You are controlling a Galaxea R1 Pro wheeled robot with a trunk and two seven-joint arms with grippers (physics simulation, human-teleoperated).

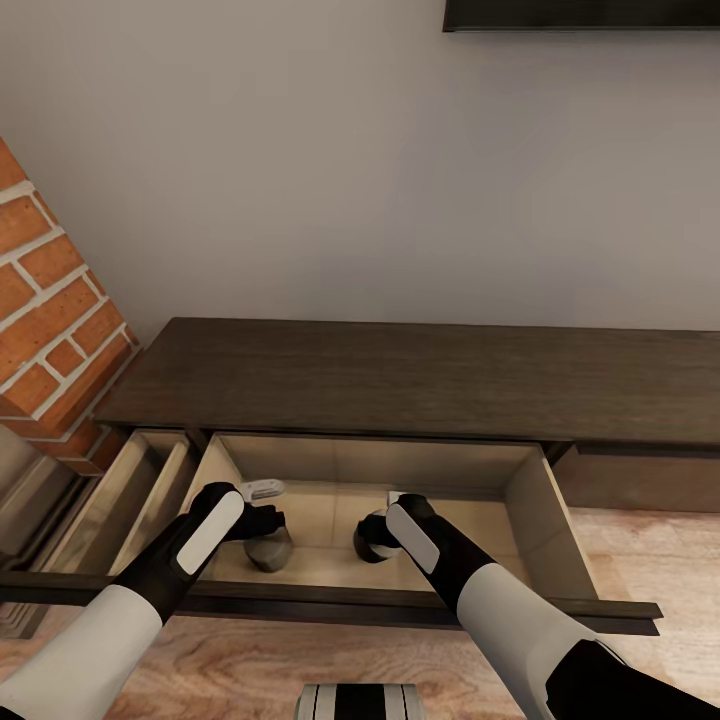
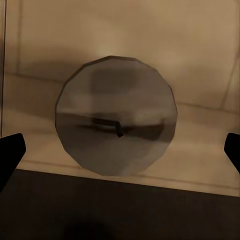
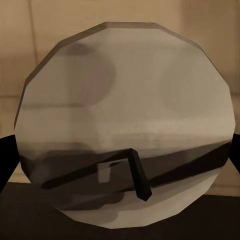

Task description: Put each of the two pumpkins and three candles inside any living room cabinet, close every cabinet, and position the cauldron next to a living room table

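1. Head view: the dark cabinet [image 1: 420, 380] has a wide drawer [image 1: 370, 500] pulled out, tan inside. Two grey candles are in view: the left candle [image 1: 268, 550] on the drawer floor under the left gripper [image 1: 262, 520], the right candle [image 1: 372, 538] at the right gripper [image 1: 395, 520].
2. Left wrist view: the left candle [image 2: 116, 122] stands free between widely parted fingertips [image 2: 10, 150].
3. Right wrist view: the right candle [image 3: 125, 130] spans the gap between the fingers [image 3: 6, 160]; whether they grip it, I cannot tell.

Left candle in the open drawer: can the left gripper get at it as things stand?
Probably yes: the left gripper hangs open just above the candle, fingers apart on either side, nothing between.
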